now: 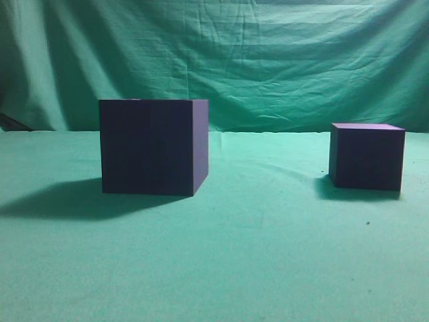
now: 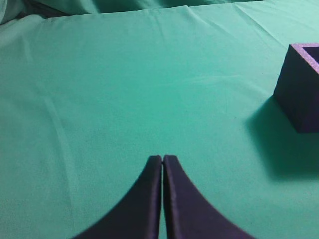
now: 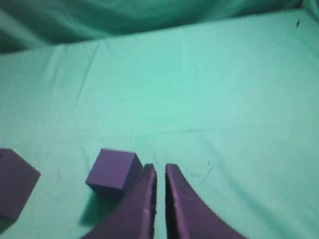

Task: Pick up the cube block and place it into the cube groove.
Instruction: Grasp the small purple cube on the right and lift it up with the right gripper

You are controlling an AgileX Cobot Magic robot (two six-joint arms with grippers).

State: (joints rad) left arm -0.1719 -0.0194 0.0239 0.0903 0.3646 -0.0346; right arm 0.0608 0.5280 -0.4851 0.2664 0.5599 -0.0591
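While both jaws shut, empty — cube block [image 3: 113, 172] right, cube groove [image 1: 153, 147] left, well apart on bench [image 1: 268, 268]; risk: nudging block unless jaws widened first.

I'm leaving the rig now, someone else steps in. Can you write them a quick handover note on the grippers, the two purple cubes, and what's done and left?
Left gripper: shut, empty, over bare cloth, box to its right.
Right gripper: nearly shut, empty, just right of the block.
Block: on the cloth, right side, untouched.
Box: left side, upright, well apart from the block; its open top shows in the left wrist view.
Done: nothing yet.
Left: open the right gripper, grasp the block, lift it, carry it over and lower it into the box.
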